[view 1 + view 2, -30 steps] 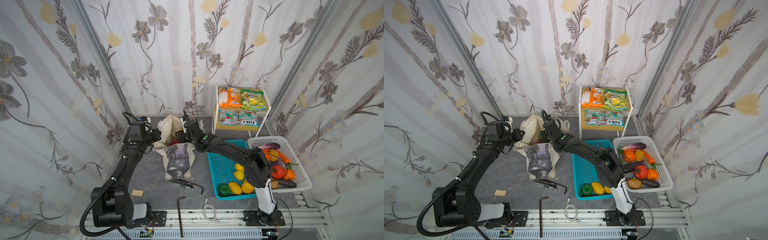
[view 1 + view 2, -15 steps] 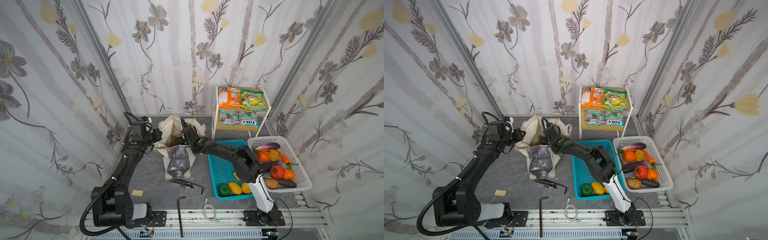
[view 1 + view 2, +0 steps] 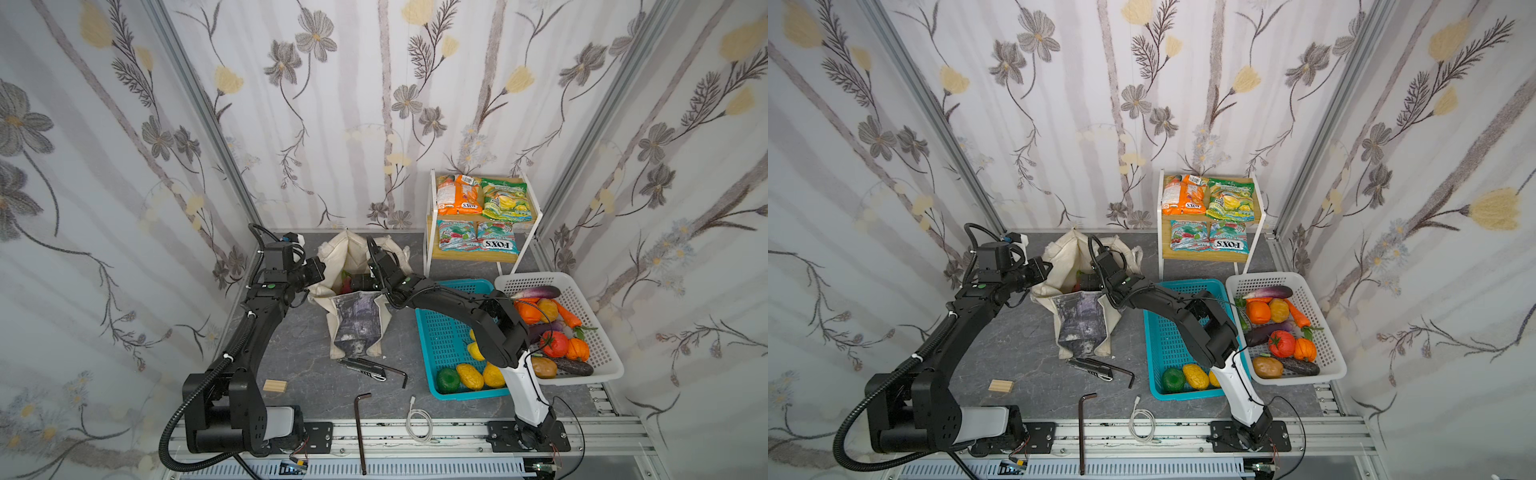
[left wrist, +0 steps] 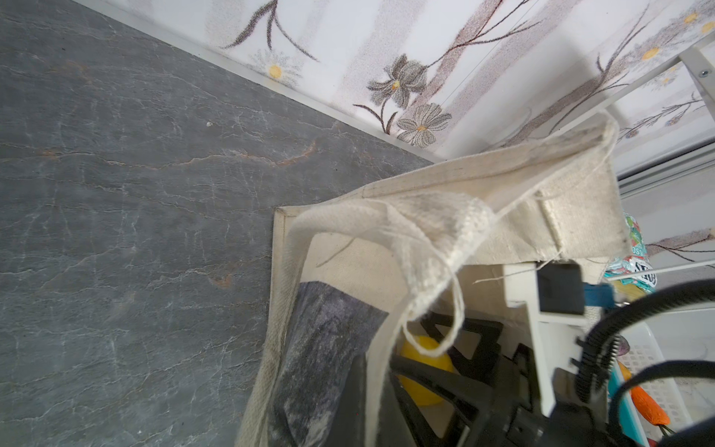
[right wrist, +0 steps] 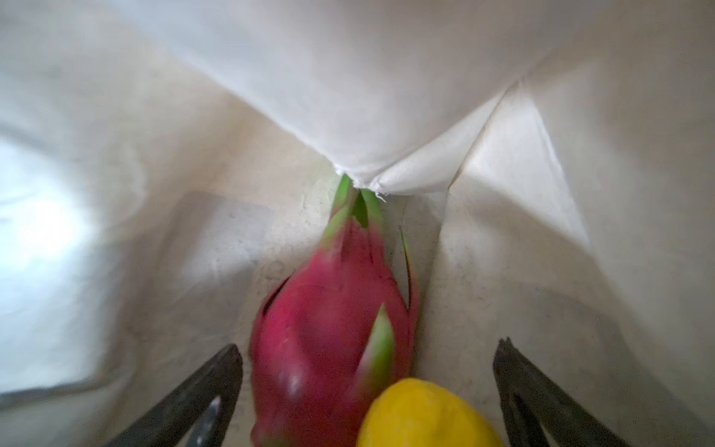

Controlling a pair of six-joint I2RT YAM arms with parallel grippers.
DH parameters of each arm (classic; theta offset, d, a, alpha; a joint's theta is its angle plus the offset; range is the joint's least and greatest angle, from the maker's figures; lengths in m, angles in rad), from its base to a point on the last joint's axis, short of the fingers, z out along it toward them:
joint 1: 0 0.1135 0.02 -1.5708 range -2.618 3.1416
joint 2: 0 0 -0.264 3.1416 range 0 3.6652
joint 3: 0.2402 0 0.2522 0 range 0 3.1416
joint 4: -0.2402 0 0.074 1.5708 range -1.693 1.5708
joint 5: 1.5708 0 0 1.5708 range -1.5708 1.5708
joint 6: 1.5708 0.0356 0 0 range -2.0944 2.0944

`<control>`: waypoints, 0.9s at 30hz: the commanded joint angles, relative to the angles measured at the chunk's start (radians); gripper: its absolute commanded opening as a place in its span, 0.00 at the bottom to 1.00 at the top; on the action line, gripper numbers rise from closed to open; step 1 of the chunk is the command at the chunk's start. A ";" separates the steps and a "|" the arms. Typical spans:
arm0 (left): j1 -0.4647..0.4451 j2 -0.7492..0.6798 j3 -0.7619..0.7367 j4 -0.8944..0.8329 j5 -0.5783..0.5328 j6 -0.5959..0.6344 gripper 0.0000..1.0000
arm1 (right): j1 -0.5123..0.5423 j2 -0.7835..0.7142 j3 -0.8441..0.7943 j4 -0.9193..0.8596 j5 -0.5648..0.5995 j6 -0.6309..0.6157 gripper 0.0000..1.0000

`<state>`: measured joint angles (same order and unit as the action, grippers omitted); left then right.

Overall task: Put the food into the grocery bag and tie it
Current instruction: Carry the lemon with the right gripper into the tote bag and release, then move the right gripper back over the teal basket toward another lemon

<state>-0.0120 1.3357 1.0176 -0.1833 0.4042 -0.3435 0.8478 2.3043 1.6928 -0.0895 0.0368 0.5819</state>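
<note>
The cream grocery bag (image 3: 358,320) (image 3: 1080,321) stands open at the back of the table in both top views. My left gripper (image 3: 318,270) (image 4: 371,420) is shut on the bag's rim and holds the mouth apart; a cream handle (image 4: 429,232) drapes over it. My right gripper (image 3: 358,283) (image 5: 367,346) reaches down inside the bag with its jaws wide open. Between its fingers (image 5: 211,387), touching neither, lie a pink dragon fruit (image 5: 329,329) and a yellow lemon (image 5: 425,414) (image 4: 423,365) on the bag's floor.
A turquoise basket (image 3: 440,332) holding lemons and a green fruit sits right of the bag. A white basket (image 3: 598,361) of vegetables is beside it. Snack packets (image 3: 461,199) lie on a small shelf behind. A knife (image 3: 361,368), hex keys (image 3: 360,432), a cable (image 3: 419,419) and a wooden block (image 3: 275,385) lie in front.
My right gripper has dropped from above the bag's mouth down into the bag and its jaws have spread wide, leaving the lemon loose. The left arm has stayed still.
</note>
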 commanded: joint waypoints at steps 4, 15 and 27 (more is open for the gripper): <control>-0.001 -0.004 -0.001 0.001 0.002 0.001 0.00 | -0.010 -0.116 -0.003 0.058 -0.052 -0.023 1.00; -0.002 -0.006 -0.002 0.001 -0.002 0.003 0.00 | -0.167 -0.238 -0.125 0.312 -0.521 0.169 1.00; -0.002 -0.007 -0.002 0.001 -0.004 0.005 0.00 | -0.169 -0.484 -0.176 0.009 -0.164 -0.084 1.00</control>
<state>-0.0139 1.3338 1.0172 -0.1833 0.4004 -0.3412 0.6773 1.8687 1.5333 -0.0227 -0.2428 0.5724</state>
